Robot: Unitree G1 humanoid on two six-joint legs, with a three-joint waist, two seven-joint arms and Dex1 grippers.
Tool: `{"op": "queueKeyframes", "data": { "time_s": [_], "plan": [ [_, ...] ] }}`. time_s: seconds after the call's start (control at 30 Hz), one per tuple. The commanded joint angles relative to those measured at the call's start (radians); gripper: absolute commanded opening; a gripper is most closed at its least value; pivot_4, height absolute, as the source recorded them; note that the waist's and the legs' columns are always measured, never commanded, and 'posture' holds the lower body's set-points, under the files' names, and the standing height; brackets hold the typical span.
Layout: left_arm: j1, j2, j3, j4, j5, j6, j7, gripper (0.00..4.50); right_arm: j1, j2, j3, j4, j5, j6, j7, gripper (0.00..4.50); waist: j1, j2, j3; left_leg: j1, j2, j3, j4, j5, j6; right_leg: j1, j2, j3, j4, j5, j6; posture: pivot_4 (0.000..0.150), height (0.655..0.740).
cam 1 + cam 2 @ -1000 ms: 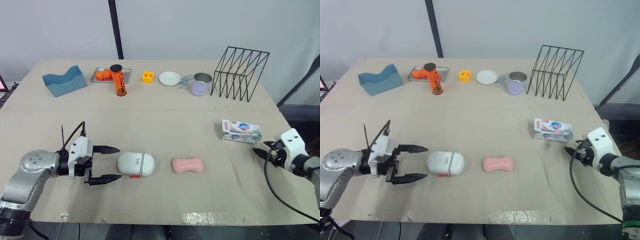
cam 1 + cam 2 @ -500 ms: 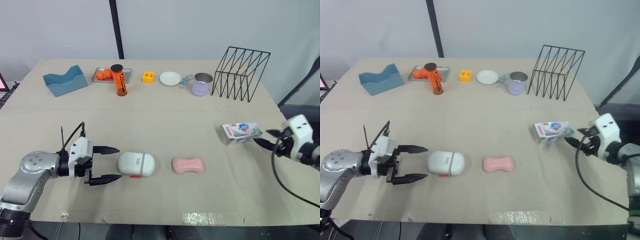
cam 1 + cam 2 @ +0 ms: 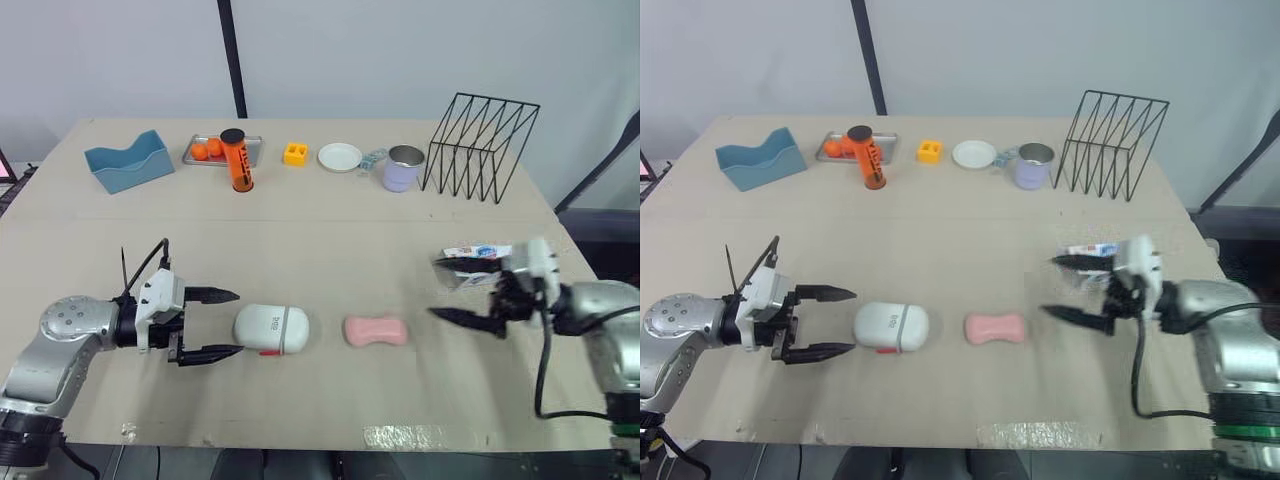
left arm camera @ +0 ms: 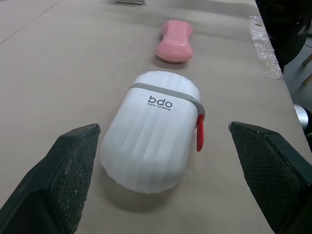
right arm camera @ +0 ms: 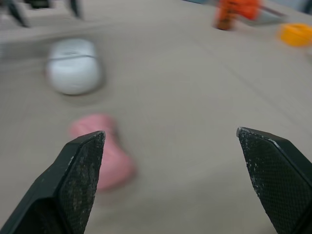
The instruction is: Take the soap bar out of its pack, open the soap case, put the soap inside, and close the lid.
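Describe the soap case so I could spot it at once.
On the near half of the tan table, just ahead of the open left hand, lies the soap case. Unlike the pink soap bar beside it, it is a white ribbed oval with grey band and red tab.

— What colour is the soap bar?
— Plain pink. The soap case is white, with a grey band, a red tab and dark lettering.
— And the pack?
— White, printed in blue and red.
— The rest?
— Beige counter, blue bin, orange bottle with a black cap, yellow block, lavender mug, black wire rack.
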Motion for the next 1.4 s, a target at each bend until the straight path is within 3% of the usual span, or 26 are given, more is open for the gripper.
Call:
{"op": "queueKeyframes", "data": {
  "time_s": [0.03, 0.4, 0.8, 1.4],
  "plan": [
    [-0.022, 0.018, 0.004, 0.011, 0.019, -0.038, -0.030, 4.50, 0.000, 0.012, 0.044, -0.095, 0.030, 0.007, 0.027, 4.46, 0.001, 0.000, 0.000, 0.000, 0.000, 0.000, 0.000, 0.000, 0.000, 0.000, 0.000, 0.000, 0.000, 0.000, 0.000, 0.150, 0.7400],
    [-0.114, 0.003, -0.061, 0.137, 0.099, -0.141, -0.113, 4.50, 0.006, 0.070, 0.117, -0.057, -0.007, -0.092, 0.053, 4.46, 0.001, 0.000, 0.000, 0.000, 0.000, -0.001, 0.000, 0.000, 0.000, 0.000, 0.000, -0.001, 0.000, 0.000, 0.000, 0.150, 0.7400],
    [-0.202, -0.036, -0.116, 0.241, 0.136, -0.212, -0.165, 4.50, 0.120, -0.028, -0.029, 0.136, -0.019, -0.264, 0.156, 4.46, 0.002, -0.001, 0.000, 0.000, 0.000, -0.002, 0.000, 0.000, 0.000, 0.000, 0.000, -0.002, 0.000, 0.000, 0.000, 0.150, 0.7400],
    [-0.312, -0.112, -0.203, 0.426, 0.226, -0.336, -0.204, 4.50, 0.173, -0.026, -0.035, 0.081, -0.012, -0.254, 0.104, 4.46, 0.001, -0.001, 0.000, 0.000, 0.000, -0.002, 0.001, 0.000, 0.000, 0.001, 0.001, -0.002, 0.000, 0.000, 0.000, 0.150, 0.7400]
  ]
}}
